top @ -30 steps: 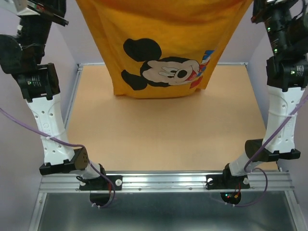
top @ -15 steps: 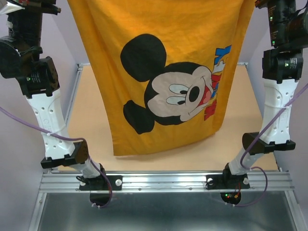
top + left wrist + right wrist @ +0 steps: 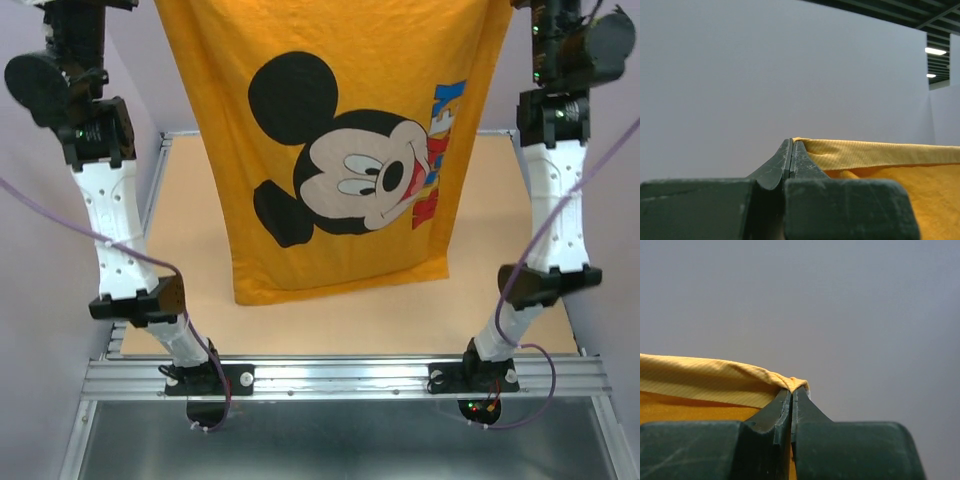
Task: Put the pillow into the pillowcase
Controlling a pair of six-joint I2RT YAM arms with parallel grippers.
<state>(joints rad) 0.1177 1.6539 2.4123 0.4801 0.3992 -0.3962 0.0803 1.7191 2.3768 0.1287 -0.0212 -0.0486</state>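
Note:
The orange-yellow pillowcase [image 3: 340, 150] hangs stretched between my two raised arms, its Mickey Mouse face and coloured letters facing the top camera. Its lower edge hangs over the near part of the table. My left gripper [image 3: 792, 142] is shut on one top corner of the pillowcase [image 3: 875, 155]. My right gripper [image 3: 792, 389] is shut on the other top corner of the pillowcase [image 3: 705, 375]. Both grippers lie above the top edge of the overhead view. The pillow is out of view.
A tan table [image 3: 500, 310] with a raised metal rim [image 3: 155, 190] lies under the cloth. An aluminium rail [image 3: 340, 375] at the near edge carries both arm bases. Grey walls stand on both sides and behind.
Both arms have risen and come nearer the camera, lifting the pillowcase. Its lower edge swung toward the near side of the table, and the whole Mickey face now shows.

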